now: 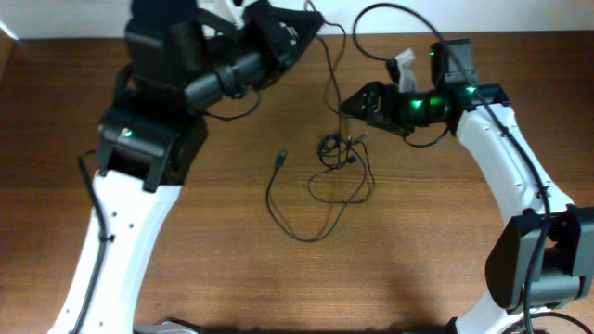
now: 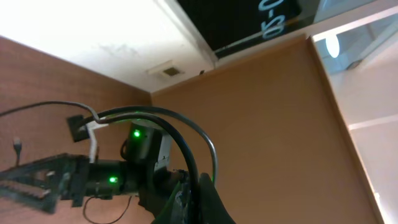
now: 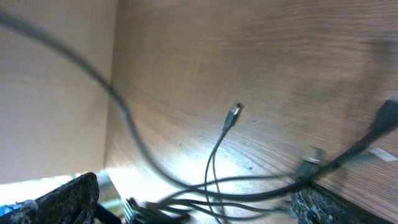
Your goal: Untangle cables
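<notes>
Overhead first, Sam: looking down on the cables [image 1: 339, 158], knotted just right of the middle of the table [image 1: 418, 269], with one long loop trailing toward the near side and a loose plug [image 1: 281, 158] lying just left of the knot.

Copy, Jo. Picking up the left gripper [image 1: 311, 26] raised at the far edge, fingers pressed together. Seems to be pinching the top of a lifted cord [image 1: 331, 83] running down into the knot. Hard to confirm from the left wrist view, showing mostly wall there.

Over to the right gripper [image 1: 351, 104] now, hovering just right of that cord, on the far side of the knot. Showing fingers [image 3: 68, 199] spread wide in the right wrist view, gripping nothing, with several strands crossing the gap between them.

Worth flagging the risks, then. Could cinch the knot tighter by hauling the lifted cord up before loosening anything below. Could also clamp two or three strands at once on closing, given so many crossing that gap, and then drag the whole bundle instead of freeing one line.

Agreed. Might lose the pinch on the left too: thin cord, likely slick, held only near its end. And mind the loose plug snagging inside that long loop on any sideways pull.

Containers, Sam?

None to report, Jo. No box, tray or bin anywhere in view, just cords lying tangled on the wood.
</notes>
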{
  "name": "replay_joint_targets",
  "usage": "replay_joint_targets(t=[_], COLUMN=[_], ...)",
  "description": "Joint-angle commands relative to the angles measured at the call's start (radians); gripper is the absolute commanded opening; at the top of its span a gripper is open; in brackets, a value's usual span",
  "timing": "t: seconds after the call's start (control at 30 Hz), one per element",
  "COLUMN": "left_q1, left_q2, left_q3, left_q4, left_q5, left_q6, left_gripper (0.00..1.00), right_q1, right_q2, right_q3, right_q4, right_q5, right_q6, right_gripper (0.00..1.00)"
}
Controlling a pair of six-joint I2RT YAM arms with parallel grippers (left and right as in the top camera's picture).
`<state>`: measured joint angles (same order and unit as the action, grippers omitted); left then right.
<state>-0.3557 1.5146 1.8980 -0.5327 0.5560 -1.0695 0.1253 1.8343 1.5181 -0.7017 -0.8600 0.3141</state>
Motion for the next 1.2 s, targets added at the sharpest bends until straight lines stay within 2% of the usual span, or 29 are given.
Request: replay_joint_targets(t=[0.0,0.27,0.33,0.47,0.5,0.57,0.63,0.67,0.7,0.73,0.77,0.87,0.93,0.97,1.0,1.07,1.17], left_q1=[-0.018,-0.018,-0.018,-0.015,-0.014,-0.008,-0.008,-0.008,-0.006,-0.004,-0.003,0.019,0.039,0.046,0.056,0.067,0.081], left_q2=[0.024,0.024,0.024,0.023,0.023,0.023,0.023,0.023,0.022,0.022,0.022,0.022,0.022,0.022,0.023,0.023,0.023], left_q3=[0.018,0.018,0.018,0.018,0.018,0.018,0.018,0.018,0.018,0.018,0.018,0.018,0.018,0.018,0.018,0.018,0.018], left_q4=[0.010,0.025,0.024,0.026,0.027,0.035,0.052,0.066,0.077,0.082,0.084,0.078,0.048,0.026,-0.016,-0.076,-0.111], left_q5=[-0.018,-0.022,-0.022,-0.023,-0.022,-0.022,-0.021,-0.021,-0.022,-0.022,-0.023,-0.031,-0.066,-0.089,-0.133,-0.188,-0.215], left_q6=[0.016,0.016,0.016,0.016,0.016,0.010,0.008,0.008,0.008,0.008,0.008,0.009,0.009,0.009,0.009,0.009,0.009], left_gripper=[0.00,0.00,0.00,0.00,0.00,0.00,0.00,0.00,0.00,0.00,0.00,0.00,0.00,0.00,0.00,0.00,0.00], right_q1=[0.053,0.177,0.211,0.250,0.251,0.252,0.254,0.254,0.253,0.249,0.245,0.225,0.200,0.187,0.159,0.117,0.054], right_q2=[0.010,0.013,0.014,0.014,0.014,0.014,0.014,0.014,0.014,0.014,0.014,0.014,0.014,0.014,0.013,0.010,0.005], right_q3=[-0.007,-0.017,-0.019,-0.021,-0.021,-0.022,-0.023,-0.023,-0.023,-0.023,-0.023,-0.023,-0.022,-0.022,-0.022,-0.022,-0.022], right_q4=[0.003,-0.003,-0.005,-0.004,-0.005,-0.012,-0.023,-0.037,-0.044,-0.053,-0.059,-0.061,-0.061,-0.061,-0.061,-0.061,-0.061], right_q5=[0.026,0.102,0.154,0.187,0.188,0.195,0.221,0.244,0.261,0.284,0.299,0.305,0.303,0.294,0.270,0.228,0.148], right_q6=[-0.041,-0.042,-0.042,-0.042,-0.042,-0.049,-0.048,-0.048,-0.047,-0.037,-0.023,-0.002,0.024,0.027,0.027,0.027,0.027], right_gripper=[0.99,0.98,0.89,0.88,0.84,0.69,0.45,0.25,0.13,0.07,0.05,0.07,0.19,0.31,0.52,0.61,0.65])
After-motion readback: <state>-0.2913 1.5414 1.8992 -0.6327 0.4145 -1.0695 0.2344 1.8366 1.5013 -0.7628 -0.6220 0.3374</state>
